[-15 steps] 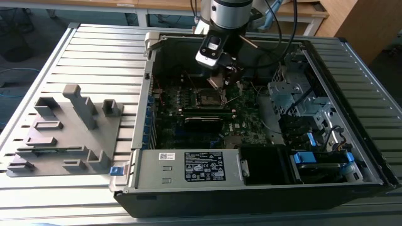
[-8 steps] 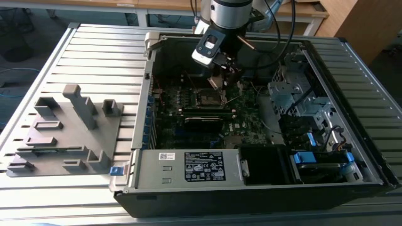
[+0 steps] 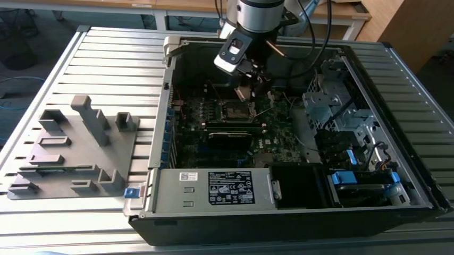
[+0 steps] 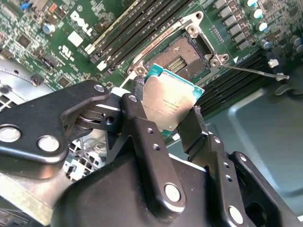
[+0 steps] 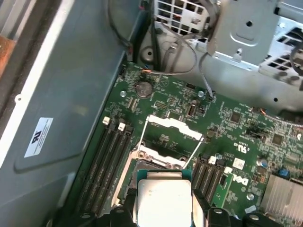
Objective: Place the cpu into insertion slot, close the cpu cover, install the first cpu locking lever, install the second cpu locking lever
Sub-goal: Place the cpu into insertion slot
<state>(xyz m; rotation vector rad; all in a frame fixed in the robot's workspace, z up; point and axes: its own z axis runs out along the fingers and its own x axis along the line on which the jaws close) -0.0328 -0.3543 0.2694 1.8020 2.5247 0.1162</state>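
Open computer case on slatted table, end effector clamping cpu, above uncovered insertion slot

Open computer case, grey fixture tray

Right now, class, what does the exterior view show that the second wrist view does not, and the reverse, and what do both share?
Exterior view: the grey fixture tray on the slatted table, and the whole open computer case. Second wrist view: the cpu clamped between the fingers, its silver top facing the camera. Both: the gripper, the open insertion slot and the green board.
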